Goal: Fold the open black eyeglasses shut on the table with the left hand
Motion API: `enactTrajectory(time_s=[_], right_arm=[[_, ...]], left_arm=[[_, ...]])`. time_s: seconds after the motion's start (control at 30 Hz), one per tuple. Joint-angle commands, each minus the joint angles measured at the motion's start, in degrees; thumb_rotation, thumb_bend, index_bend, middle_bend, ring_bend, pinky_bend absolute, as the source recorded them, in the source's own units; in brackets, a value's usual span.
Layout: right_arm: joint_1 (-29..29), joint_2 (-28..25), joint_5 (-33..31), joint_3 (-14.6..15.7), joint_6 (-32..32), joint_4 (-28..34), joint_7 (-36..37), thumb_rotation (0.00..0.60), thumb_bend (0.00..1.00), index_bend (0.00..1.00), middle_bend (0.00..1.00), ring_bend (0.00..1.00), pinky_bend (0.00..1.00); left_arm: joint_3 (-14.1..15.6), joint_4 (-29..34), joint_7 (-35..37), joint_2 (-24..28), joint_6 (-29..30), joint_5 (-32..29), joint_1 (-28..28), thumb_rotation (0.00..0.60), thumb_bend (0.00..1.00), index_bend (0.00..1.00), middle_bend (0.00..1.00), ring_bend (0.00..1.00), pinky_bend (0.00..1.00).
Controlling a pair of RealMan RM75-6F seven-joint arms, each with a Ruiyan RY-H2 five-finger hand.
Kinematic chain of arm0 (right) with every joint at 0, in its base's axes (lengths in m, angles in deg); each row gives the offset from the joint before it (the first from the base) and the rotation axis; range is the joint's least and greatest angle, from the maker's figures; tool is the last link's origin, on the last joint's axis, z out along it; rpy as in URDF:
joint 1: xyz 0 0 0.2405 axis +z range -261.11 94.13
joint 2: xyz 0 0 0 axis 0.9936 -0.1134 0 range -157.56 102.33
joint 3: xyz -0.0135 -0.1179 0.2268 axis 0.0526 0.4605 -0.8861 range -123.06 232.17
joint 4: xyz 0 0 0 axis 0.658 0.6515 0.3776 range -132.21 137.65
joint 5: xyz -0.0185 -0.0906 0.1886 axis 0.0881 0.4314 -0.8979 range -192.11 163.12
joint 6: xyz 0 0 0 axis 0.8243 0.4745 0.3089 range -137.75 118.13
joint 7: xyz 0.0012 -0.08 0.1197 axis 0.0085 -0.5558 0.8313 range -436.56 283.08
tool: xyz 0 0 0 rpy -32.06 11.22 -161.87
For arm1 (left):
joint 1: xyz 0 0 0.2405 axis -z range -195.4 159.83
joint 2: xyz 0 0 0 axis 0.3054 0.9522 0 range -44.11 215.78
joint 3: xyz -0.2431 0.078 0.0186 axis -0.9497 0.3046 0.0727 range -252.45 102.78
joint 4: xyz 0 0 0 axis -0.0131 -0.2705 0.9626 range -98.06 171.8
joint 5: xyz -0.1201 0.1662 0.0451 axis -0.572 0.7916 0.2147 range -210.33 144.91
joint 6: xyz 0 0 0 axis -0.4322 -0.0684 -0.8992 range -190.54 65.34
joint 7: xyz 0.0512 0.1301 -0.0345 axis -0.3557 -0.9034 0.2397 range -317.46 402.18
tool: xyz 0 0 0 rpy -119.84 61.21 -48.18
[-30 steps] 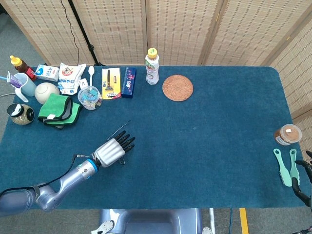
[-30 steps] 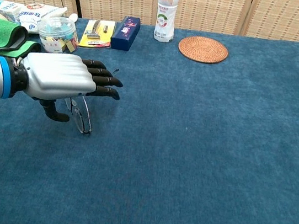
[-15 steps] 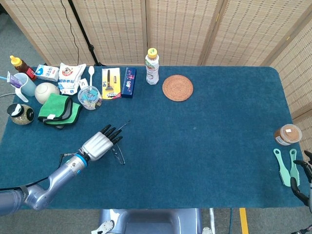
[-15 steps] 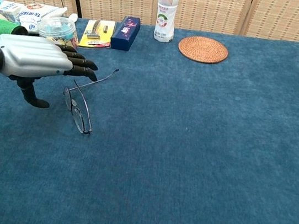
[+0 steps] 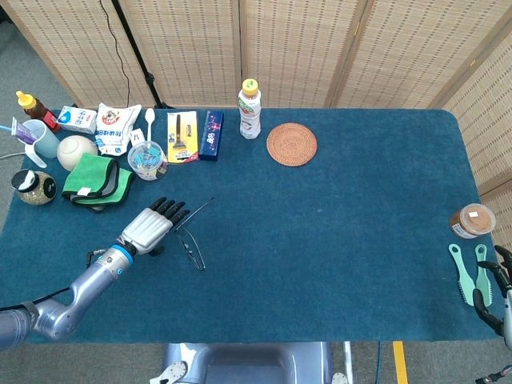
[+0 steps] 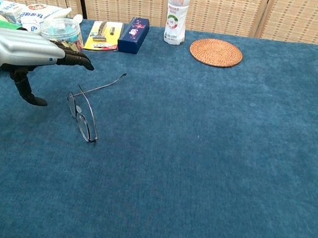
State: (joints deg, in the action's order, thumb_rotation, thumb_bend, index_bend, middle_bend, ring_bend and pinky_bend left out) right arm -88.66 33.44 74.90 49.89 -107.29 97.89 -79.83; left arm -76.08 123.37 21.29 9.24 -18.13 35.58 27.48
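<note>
1. one robot hand matters here: the left robot hand [image 5: 149, 226] now hovers flat above the blue worktop [image 5: 336, 240], fingers stretched out and slightly apart, thumb hanging down, holding nothing. a second ago it was lying right over the black eyeglasses [image 6: 84, 113], covering them; since then it has drawn back toward the worktop's left edge and lifted clear.
2. that retreat leaves the glasses uncovered, and one temple is seen sticking out as a long thin arm toward the far edge. the other temple lies folded in near the lenses. my judgement: the fold is at best half done, and the robot hand will need to come back to push the standing temple in against the lenses.
3. the glasses lie near the front-left part of the worktop, just beside the fingertips [image 6: 84, 62] on their inward side, apart from them with bare cloth between. the raised temple's tip points toward the far edge, close to the fingers' line.
4. the right robot hand [image 5: 494, 298] shows only at the front-right corner, well away, fingers curled; whether it holds anything i cannot tell.
</note>
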Motion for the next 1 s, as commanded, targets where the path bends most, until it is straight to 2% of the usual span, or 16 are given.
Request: enactTrajectory(time_s=[0.03, 0.37, 0.7, 1.0], right_arm=[[-0.1, 0.0, 0.0, 0.1, -0.1, 0.0, 0.0, 0.600, 0.43, 0.32, 0.14, 0.27, 0.43], [-0.2, -0.2, 0.2, 0.1, -0.3, 0.1, 0.0, 0.600, 0.43, 0.32, 0.14, 0.27, 0.43], [-0.4, -0.5, 0.3, 0.1, -0.7, 0.4, -0.1, 0.600, 0.43, 0.32, 0.14, 0.27, 0.43], [-1.6, -0.9, 0.1, 0.4, -2.0, 0.5, 0.1, 0.600, 0.43, 0.32, 0.14, 0.27, 0.43]], left_arm=[[-0.1, -0.4, -1.5, -0.5, 1.3, -0.4, -0.2, 0.595, 0.24, 0.04, 0.00, 0.00, 0.02], [-0.8, -3.5, -9.0, -3.8, 3.8, -5.2, 0.1, 0.595, 0.24, 0.00, 0.00, 0.00, 0.02], [-2.6, -6.9, -14.4, -9.8, 5.6, -8.4, 2.0, 0.599, 0.24, 0.00, 0.00, 0.00, 0.02], [-5.8, -10.2, -18.5, -16.3, 6.0, -12.4, 5.4, 0.599, 0.24, 0.00, 0.00, 0.00, 0.02]])
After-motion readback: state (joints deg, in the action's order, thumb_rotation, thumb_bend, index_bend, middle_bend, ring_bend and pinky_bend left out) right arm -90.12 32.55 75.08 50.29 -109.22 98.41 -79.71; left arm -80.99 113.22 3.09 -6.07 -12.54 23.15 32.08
